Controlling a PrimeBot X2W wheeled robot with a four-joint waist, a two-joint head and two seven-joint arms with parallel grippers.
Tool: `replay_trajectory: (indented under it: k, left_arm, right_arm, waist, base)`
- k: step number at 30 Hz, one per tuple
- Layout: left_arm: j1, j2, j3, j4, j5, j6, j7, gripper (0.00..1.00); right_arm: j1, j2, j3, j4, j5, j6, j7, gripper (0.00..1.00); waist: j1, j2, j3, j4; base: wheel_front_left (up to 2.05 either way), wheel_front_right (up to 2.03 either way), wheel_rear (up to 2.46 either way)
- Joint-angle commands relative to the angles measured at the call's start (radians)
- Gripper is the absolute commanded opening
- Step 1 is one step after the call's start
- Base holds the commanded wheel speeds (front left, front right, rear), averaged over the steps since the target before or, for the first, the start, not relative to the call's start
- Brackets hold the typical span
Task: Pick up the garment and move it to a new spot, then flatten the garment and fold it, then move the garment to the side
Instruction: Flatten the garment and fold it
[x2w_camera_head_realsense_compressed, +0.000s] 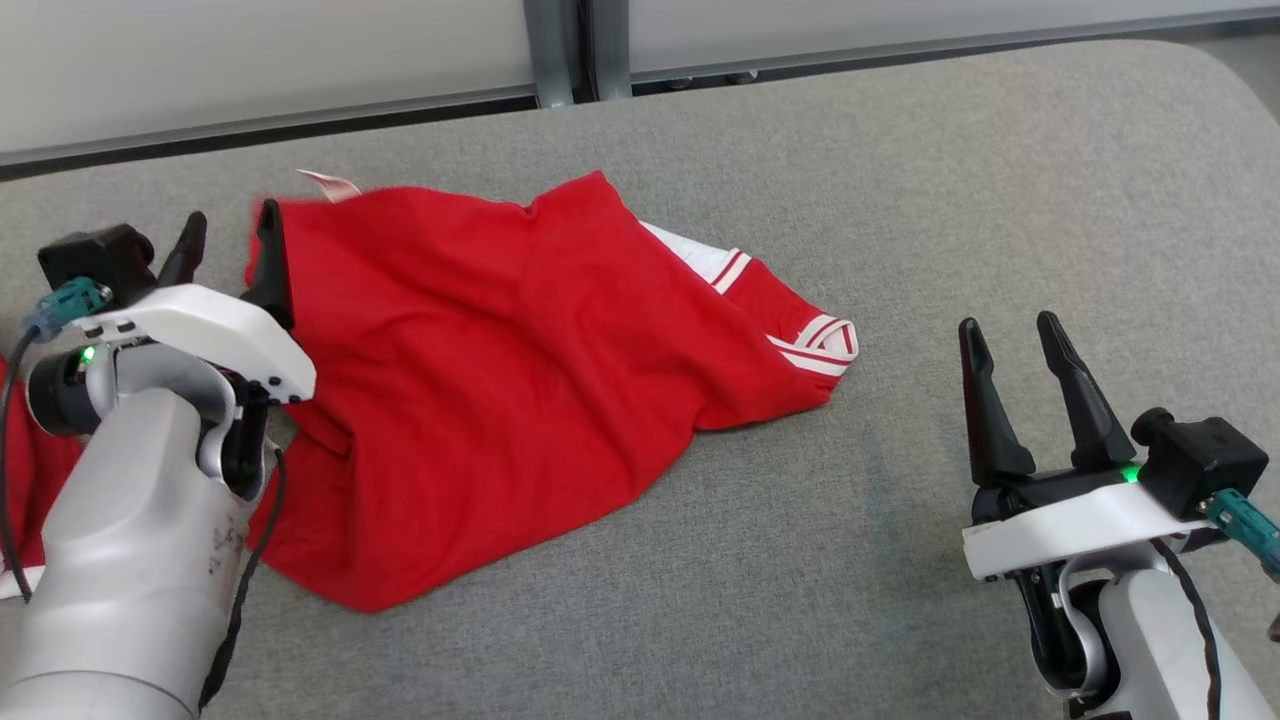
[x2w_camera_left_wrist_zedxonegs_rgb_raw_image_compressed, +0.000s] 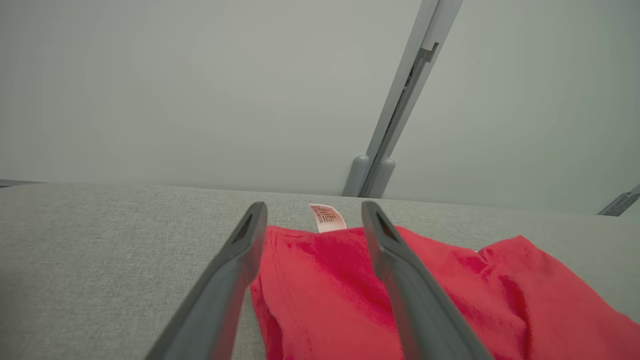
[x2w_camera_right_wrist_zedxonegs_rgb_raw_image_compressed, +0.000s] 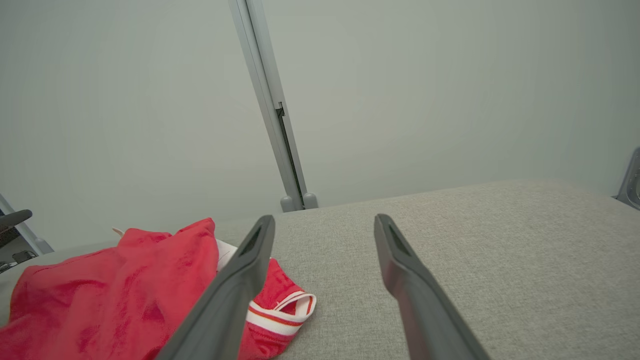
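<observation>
A red garment (x2w_camera_head_realsense_compressed: 500, 380) with white-striped trim lies crumpled on the grey table, left of centre; a white care label (x2w_camera_head_realsense_compressed: 330, 184) sticks out at its far left corner. My left gripper (x2w_camera_head_realsense_compressed: 230, 240) stands open over that corner, one finger above the cloth edge, the other off it, holding nothing. In the left wrist view the garment (x2w_camera_left_wrist_zedxonegs_rgb_raw_image_compressed: 330, 280) and its label (x2w_camera_left_wrist_zedxonegs_rgb_raw_image_compressed: 327, 218) lie between the spread fingers (x2w_camera_left_wrist_zedxonegs_rgb_raw_image_compressed: 225, 280). My right gripper (x2w_camera_head_realsense_compressed: 1015, 375) is open at the lower right, apart from the garment. The right wrist view has the garment (x2w_camera_right_wrist_zedxonegs_rgb_raw_image_compressed: 110, 295) to the left.
The grey cloth-covered table (x2w_camera_head_realsense_compressed: 950, 220) stretches wide to the right of the garment. Pale wall panels with a grey vertical post (x2w_camera_head_realsense_compressed: 550, 50) run along its far edge. A strip of red cloth (x2w_camera_head_realsense_compressed: 30, 470) shows behind my left forearm.
</observation>
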Motion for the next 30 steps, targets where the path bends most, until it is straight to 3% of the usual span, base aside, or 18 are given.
replay_trajectory:
  k: [1, 7, 13, 17, 19, 25, 30]
  left_arm:
    - [0.013, -0.002, -0.004, 0.006, 0.002, -0.007, -0.007, 1.00]
    - [0.098, -0.027, -0.039, -0.022, 0.028, -0.033, -0.024, 1.00]
    - [0.260, 0.005, -0.011, -0.220, 0.062, -0.022, -0.025, 1.00]
    - [0.403, 0.026, 0.019, -0.422, 0.100, 0.022, -0.024, 1.00]
    - [0.522, 0.034, 0.031, -0.571, 0.126, 0.072, -0.025, 1.00]
    - [0.733, 0.016, 0.029, -0.817, 0.147, 0.181, -0.011, 1.00]
    - [0.807, 0.012, 0.005, -0.922, 0.148, 0.211, 0.039, 1.00]
  right_arm:
    - [0.012, -0.005, -0.002, 0.002, 0.003, 0.002, -0.005, 1.00]
    - [0.044, -0.003, -0.004, 0.019, 0.007, 0.002, -0.005, 1.00]
    - [0.084, 0.001, -0.012, 0.026, 0.004, 0.002, -0.005, 1.00]
    - [0.105, -0.003, -0.022, 0.025, 0.002, 0.002, -0.005, 1.00]
    - [0.123, -0.010, -0.027, 0.022, 0.002, 0.002, -0.005, 1.00]
    - [0.151, -0.018, -0.043, 0.024, 0.008, 0.002, -0.005, 1.00]
    - [0.154, -0.021, -0.037, 0.027, 0.003, 0.002, -0.005, 1.00]
  waist:
    - [0.0000, 0.0000, -0.023, 0.014]
    - [0.0000, 0.0000, -0.100, 0.058]
    - [0.0000, 0.0000, -0.165, 0.098]
    - [0.0000, 0.0000, -0.186, 0.115]
    - [0.0000, 0.0000, -0.195, 0.123]
    - [0.0000, 0.0000, -0.208, 0.129]
    - [0.0000, 0.0000, -0.221, 0.133]
  base:
    - [0.00, 0.00, 0.00]
    - [0.00, 0.00, 0.00]
    - [0.00, 0.00, 0.00]
    - [0.00, 0.00, 0.00]
    - [0.00, 0.00, 0.00]
    - [0.00, 0.00, 0.00]
    - [0.00, 0.00, 0.00]
